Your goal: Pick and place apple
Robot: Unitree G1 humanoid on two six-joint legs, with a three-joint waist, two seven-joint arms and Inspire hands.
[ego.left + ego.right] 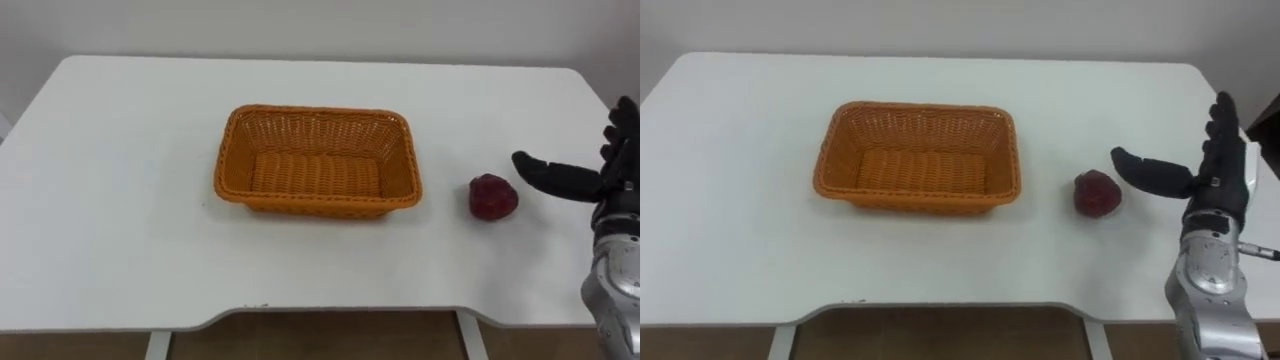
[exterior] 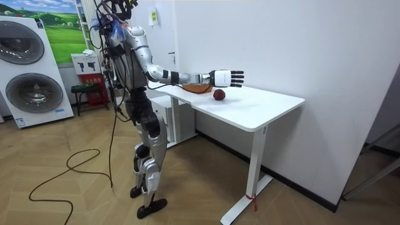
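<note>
apple sat on the white table, on the robot's right, just past the short end of the orange wicker basket. a strip of bare top lay btwn the two, no contact. it was dark red and rested a good way in from the front edge and from the right edge.

right hand hung over the table's right end, fingers straight and spread, released, nothing in it. thumb stuck out toward the apple, near it but apart, w/ a small gap of white top btwn thumb tip and fruit.

basket was approx mid-table, long side facing the robot, its woven bottom in plain sight. wide bare stretches ran on its left, in front of it and behind it to the far edge, which met the wall. front edge had a shallow cut-in at the middle.

in the room view the robot stood upright at the table's long front side, arm held out level over the top, apple just below the hand. table stood against a white wall on two column legs. wood floor lay open around it. behind the robot were two washing machines and a green landscape poster.
</note>
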